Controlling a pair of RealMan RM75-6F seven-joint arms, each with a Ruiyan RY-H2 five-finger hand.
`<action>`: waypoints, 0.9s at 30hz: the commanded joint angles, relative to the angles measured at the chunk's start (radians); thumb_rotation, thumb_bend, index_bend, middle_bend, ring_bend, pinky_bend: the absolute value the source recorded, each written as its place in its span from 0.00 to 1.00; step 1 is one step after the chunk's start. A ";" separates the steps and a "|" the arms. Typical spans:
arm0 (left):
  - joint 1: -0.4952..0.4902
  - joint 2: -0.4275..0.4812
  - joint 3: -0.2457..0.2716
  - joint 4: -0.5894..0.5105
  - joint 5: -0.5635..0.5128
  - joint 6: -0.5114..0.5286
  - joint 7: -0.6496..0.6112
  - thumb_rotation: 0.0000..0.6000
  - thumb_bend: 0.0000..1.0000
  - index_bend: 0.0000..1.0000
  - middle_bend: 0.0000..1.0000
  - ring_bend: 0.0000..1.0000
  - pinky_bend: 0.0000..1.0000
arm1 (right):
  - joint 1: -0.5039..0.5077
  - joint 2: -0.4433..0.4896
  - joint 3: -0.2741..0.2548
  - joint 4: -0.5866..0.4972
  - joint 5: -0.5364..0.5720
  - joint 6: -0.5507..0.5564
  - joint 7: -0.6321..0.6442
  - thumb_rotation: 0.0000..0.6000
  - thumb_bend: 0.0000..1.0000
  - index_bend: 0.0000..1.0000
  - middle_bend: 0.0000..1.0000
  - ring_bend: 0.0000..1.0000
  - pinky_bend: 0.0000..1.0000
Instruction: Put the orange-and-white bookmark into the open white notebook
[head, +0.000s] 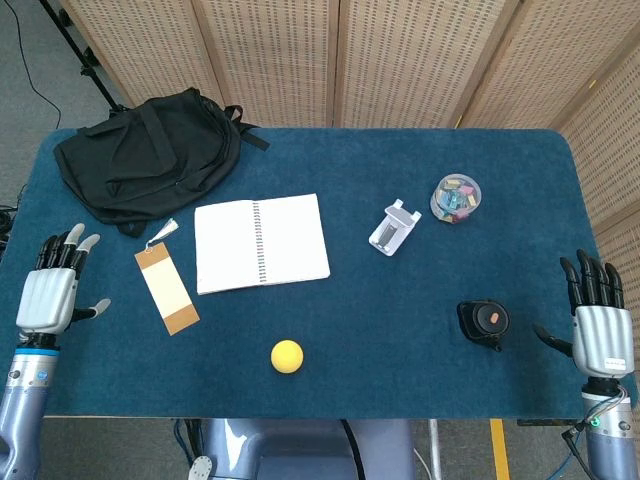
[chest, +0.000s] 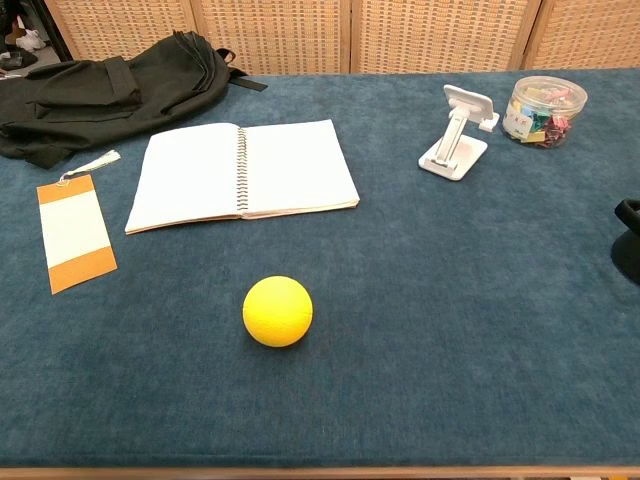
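The orange-and-white bookmark (head: 166, 289) (chest: 74, 232) lies flat on the blue table, its white tassel pointing to the backpack. Just right of it the white spiral notebook (head: 260, 243) (chest: 243, 172) lies open with blank pages. My left hand (head: 52, 288) hovers over the table's left edge, a short way left of the bookmark, fingers straight and apart, holding nothing. At the right edge my right hand (head: 598, 316) is likewise spread and empty, far from both objects. Neither hand shows in the chest view.
A black backpack (head: 150, 150) (chest: 110, 85) sits at the back left. A yellow ball (head: 287, 356) (chest: 277, 311) lies near the front edge. A white phone stand (head: 394, 228) (chest: 457, 132), a clear tub of clips (head: 455, 198) (chest: 545, 108) and a black object (head: 484, 321) are on the right.
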 joint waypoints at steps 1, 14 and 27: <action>0.017 0.021 -0.012 -0.020 -0.014 -0.017 0.009 1.00 0.00 0.00 0.00 0.00 0.00 | -0.001 -0.001 -0.002 0.000 0.002 -0.003 -0.003 1.00 0.00 0.00 0.00 0.00 0.00; -0.107 0.131 0.046 0.048 0.171 -0.284 -0.130 1.00 0.00 0.15 0.00 0.00 0.00 | -0.004 0.010 -0.002 -0.026 0.005 -0.005 0.001 1.00 0.00 0.00 0.00 0.00 0.00; -0.337 0.100 0.152 0.304 0.444 -0.540 -0.295 1.00 0.24 0.28 0.00 0.00 0.00 | 0.003 -0.011 -0.011 -0.019 0.021 -0.036 -0.028 1.00 0.00 0.00 0.00 0.00 0.00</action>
